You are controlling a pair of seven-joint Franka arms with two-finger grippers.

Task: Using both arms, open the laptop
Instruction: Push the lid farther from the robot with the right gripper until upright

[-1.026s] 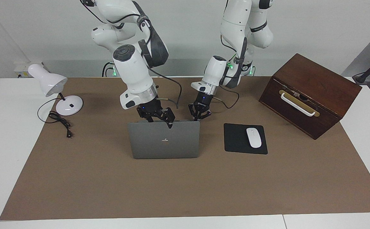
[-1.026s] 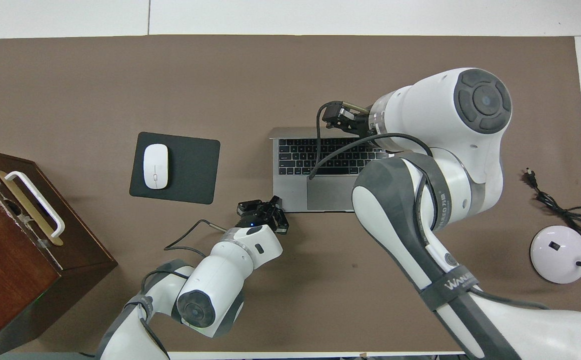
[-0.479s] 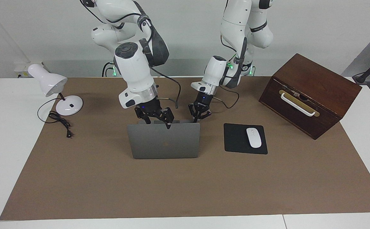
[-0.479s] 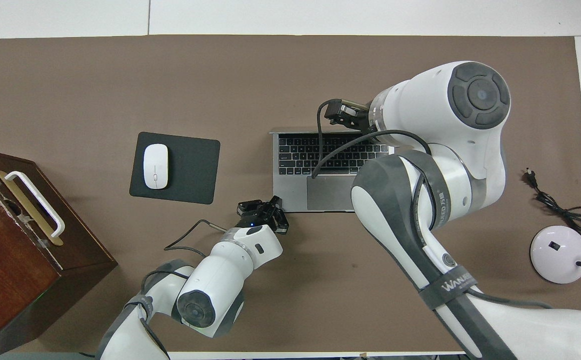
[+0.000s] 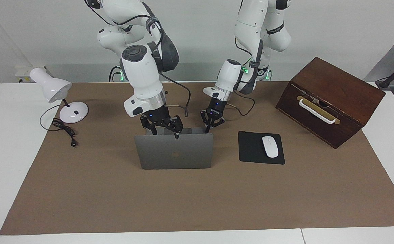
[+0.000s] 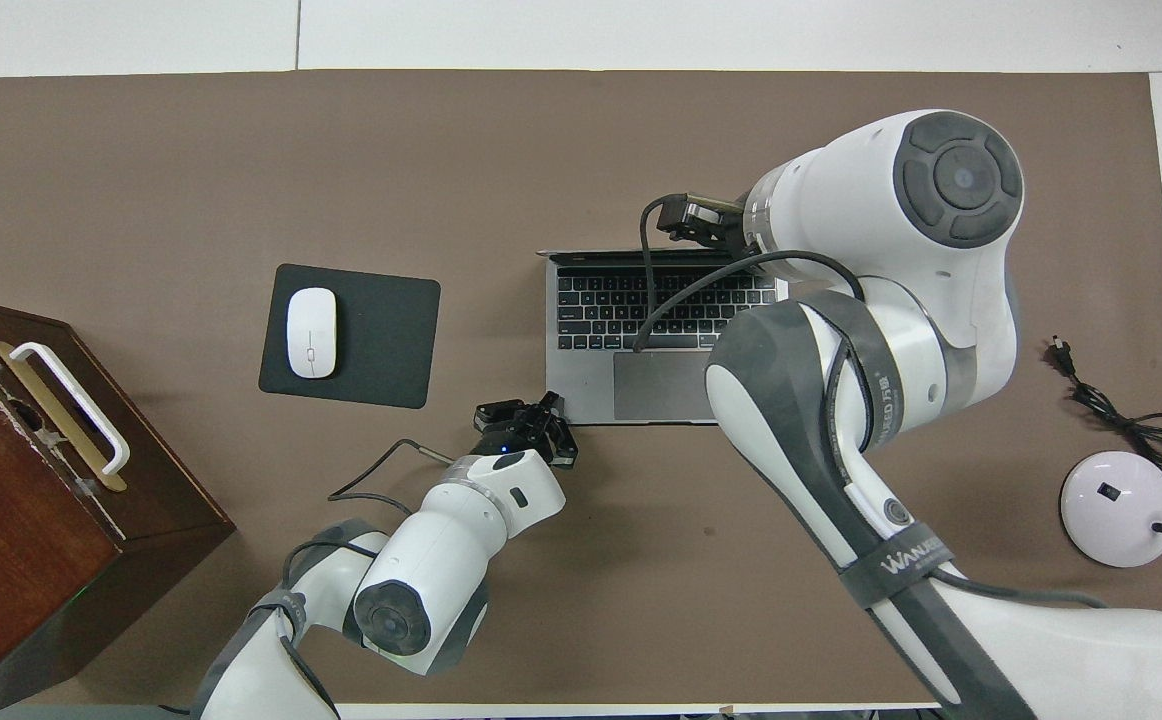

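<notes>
facing view: high, across the table, looks toward the robots, whole mat [image 5: 197, 196] in frame | overhead view: high above the robots' end, looks forward and steeply down | shared: laptop [image 5: 175, 152] [image 6: 631, 340], mouse pad [image 5: 253, 150] [image 6: 381, 335], wooden box [image 5: 329, 98] [image 6: 31, 480], half a turn apart

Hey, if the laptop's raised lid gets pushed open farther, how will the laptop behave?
The laptop looks thin and rigid, so its lid should pivot rather than bend. With the lid nearly upright, the whole thing may tip or slide.

laptop [image 5: 175, 152] silver-grey | mouse pad [image 5: 251, 149] black | box [image 5: 332, 98] dark brown
</notes>
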